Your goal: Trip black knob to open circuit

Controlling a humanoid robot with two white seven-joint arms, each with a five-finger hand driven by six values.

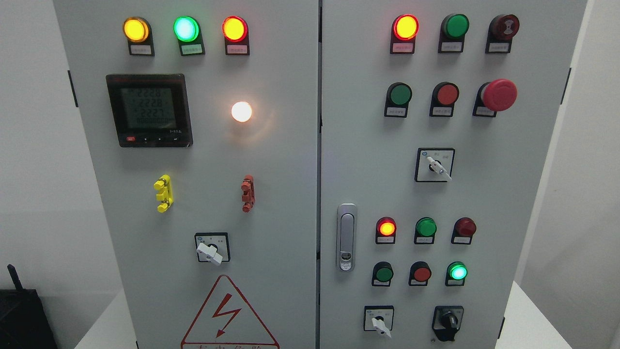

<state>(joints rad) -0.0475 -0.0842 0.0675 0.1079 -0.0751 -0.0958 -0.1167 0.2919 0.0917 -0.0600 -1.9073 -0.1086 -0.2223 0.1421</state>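
Black knob [448, 322] at panel lower right, untouched, pointing down.

The warning triangle [229, 315] is cut off by the bottom edge (its lettering halved); button labels [402, 47] are unreadably small.

1. A digital meter [149, 110] sits upper left on the grey cabinet [286, 194].
2. A white lamp [241, 111] glows beside it.
3. A red mushroom button [499, 95] stands upper right.
4. A silver door latch [346, 237] sits near the centre seam.
5. A red lightning warning triangle [225, 315] marks the lower left door.

no arm or robot hand visible
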